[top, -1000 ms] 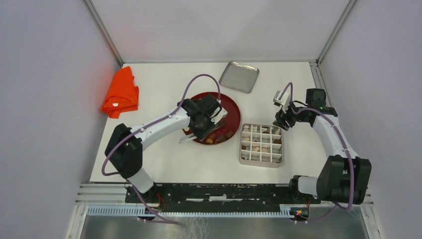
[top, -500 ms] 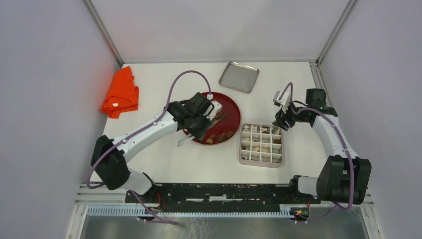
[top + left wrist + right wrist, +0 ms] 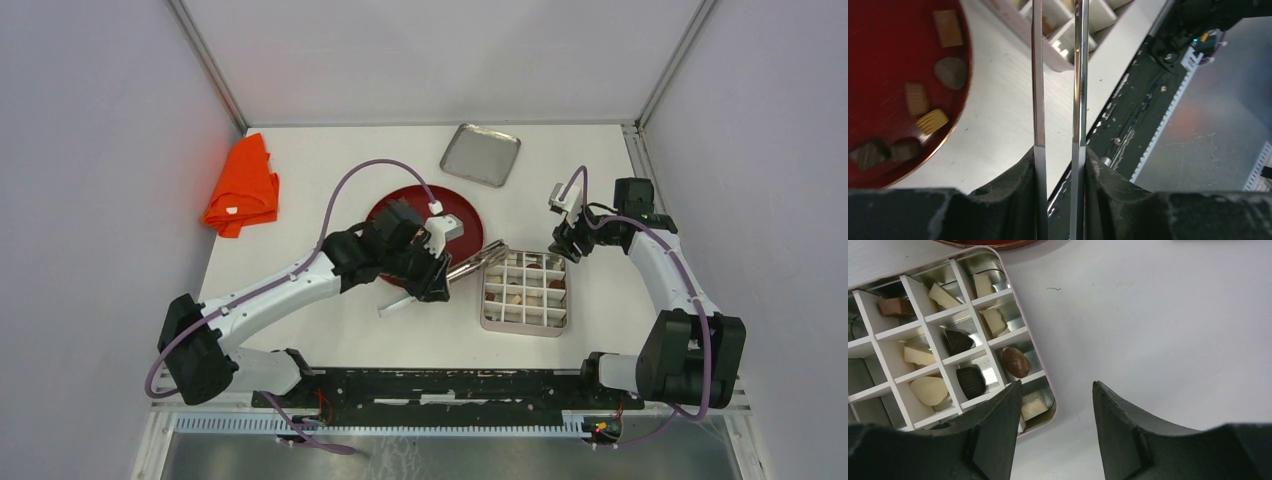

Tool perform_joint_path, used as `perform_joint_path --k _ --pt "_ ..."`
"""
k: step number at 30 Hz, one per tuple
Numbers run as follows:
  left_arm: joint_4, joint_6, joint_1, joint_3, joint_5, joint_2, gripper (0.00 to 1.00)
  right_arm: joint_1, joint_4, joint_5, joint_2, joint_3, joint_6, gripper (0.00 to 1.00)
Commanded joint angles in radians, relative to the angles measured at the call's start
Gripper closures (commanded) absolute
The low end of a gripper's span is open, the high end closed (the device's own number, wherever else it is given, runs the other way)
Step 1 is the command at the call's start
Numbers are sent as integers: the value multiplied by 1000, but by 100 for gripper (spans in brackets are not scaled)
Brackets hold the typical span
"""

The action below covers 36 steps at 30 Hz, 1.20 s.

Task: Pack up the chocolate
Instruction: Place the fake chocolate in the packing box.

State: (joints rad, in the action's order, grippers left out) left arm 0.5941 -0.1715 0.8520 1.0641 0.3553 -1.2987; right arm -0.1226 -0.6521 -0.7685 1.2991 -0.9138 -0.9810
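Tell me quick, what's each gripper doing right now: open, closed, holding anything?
Left gripper: closed on the metal tongs.
Right gripper: open, holding nothing.

no legible text, no labels, no numbers

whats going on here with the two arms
The left gripper is clamped on metal tongs, their tips at a corner of the divided tin; whether they carry a piece isn't visible. Some chocolates lie on the red plate, others sit in the tin's cells. The right gripper hovers open beside the tin.
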Motion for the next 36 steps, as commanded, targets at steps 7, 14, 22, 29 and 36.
perform_joint_path --k 7,14,22,29,36 --pt "-278 -108 189 29 64 -132 98 -7 72 75 -5 -2 76 39" --pt "-298 -112 261 71 12 -231 98 -17 110 109 -17 10 113 39" --pt "-291 -97 303 148 -16 -349 96 -18 109 106 -14 12 110 39" --pt "-257 -95 322 211 -71 -415 90 -20 108 103 -15 12 108 38" --pt "-237 -90 332 241 -89 -458 82 -20 103 100 -13 10 104 38"
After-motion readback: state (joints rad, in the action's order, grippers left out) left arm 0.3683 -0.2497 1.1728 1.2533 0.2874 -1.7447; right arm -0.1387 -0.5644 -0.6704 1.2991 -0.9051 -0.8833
